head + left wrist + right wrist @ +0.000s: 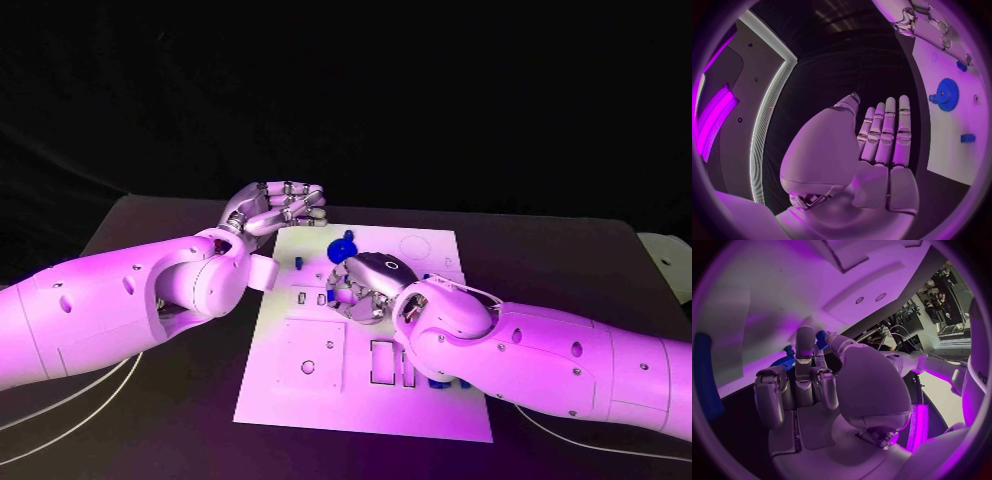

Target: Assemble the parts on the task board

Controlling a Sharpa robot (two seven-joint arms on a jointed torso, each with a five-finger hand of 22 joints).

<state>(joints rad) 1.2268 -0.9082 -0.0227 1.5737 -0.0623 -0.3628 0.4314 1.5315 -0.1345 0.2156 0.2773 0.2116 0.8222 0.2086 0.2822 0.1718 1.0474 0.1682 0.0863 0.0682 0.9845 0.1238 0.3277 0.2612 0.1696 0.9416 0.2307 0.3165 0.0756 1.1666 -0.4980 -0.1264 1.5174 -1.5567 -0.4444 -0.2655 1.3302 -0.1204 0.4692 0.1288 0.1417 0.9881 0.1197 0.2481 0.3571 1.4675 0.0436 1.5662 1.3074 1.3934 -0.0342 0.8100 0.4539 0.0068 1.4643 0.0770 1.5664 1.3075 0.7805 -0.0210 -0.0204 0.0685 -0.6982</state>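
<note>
- Silver fingers of the right hand (pixel 364 287) curl down over the middle of the task board (pixel 433 400); in the right wrist view a finger and the thumb (pixel 831 342) pinch a small blue part (pixel 821 338)
- Just by that hand a blue gear (pixel 342 248) lies flat on the board, and the right wrist view shows its toothed edge (pixel 784 361) next to the fingertips
- Left hand (pixel 271 210) sits past the board's far left corner, over the black table (pixel 562 260); its fingers (pixel 887 131) lie straight and close together, and it holds nothing
- More small blue parts: one (pixel 299 263) near the board's left edge, and some (pixel 440 382) by the right arm, near the slots
- No writing can be read on the board
</note>
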